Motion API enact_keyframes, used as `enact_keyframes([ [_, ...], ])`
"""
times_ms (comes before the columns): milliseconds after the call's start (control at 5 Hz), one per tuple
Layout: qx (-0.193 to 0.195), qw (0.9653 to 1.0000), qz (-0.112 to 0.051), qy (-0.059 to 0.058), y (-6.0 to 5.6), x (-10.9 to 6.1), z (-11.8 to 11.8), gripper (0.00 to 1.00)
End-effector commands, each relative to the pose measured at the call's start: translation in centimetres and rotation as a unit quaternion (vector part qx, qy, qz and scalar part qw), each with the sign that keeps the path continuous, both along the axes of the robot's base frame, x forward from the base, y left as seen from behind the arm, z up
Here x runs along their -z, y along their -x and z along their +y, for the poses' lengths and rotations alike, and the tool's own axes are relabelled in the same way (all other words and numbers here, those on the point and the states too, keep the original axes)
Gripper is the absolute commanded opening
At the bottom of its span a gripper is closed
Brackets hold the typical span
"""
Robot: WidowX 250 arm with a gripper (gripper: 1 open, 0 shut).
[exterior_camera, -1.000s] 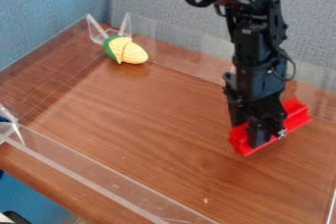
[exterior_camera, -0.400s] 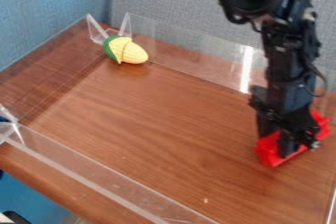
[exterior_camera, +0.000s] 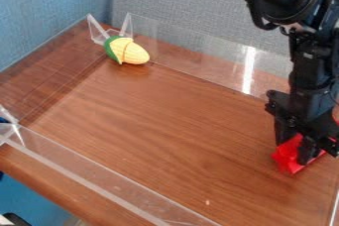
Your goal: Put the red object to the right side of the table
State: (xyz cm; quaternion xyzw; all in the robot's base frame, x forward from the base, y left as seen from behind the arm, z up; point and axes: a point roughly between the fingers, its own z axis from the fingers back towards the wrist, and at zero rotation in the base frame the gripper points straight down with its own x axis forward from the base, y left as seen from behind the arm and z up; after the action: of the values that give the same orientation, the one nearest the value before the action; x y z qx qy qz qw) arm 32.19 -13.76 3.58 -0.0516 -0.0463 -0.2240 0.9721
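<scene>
Claw: my claw (exterior_camera: 303, 147) points straight down and is closed on the red bar (exterior_camera: 294, 159); I see red plastic on both sides of the dark fingers.
Red bar: it is low over the surface (exterior_camera: 146, 121), near the right edge and just beside the clear wall (exterior_camera: 245, 68) on that side. I cannot tell if its bottom already touches the wood.
Other thing: a yellow-green corn toy (exterior_camera: 127, 51) lies far away in the back left corner, well apart from my work.
Step in hand: I judge this is the placing step. The bar is already on the right side, so the carrying looks almost finished.
Next move: I think I must lower the bar until it rests flat, then open the claw and lift straight up.
Care: the bar sits slanted in the grip, so it may tip or slide when I release. The right wall is close, so I should not push further that way.
</scene>
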Motion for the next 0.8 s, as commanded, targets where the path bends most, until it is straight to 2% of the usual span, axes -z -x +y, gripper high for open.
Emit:
enact_keyframes([
  [0, 0.003, 0.9997, -0.026, 0.002, -0.5, -2.1, -0.7, 0.00],
  [400, -0.003, 0.9997, -0.025, -0.008, 0.5, -3.5, 1.7, 0.00],
  [600, -0.035, 0.9985, -0.040, -0.011, 0.6, -4.9, 2.0, 0.00],
])
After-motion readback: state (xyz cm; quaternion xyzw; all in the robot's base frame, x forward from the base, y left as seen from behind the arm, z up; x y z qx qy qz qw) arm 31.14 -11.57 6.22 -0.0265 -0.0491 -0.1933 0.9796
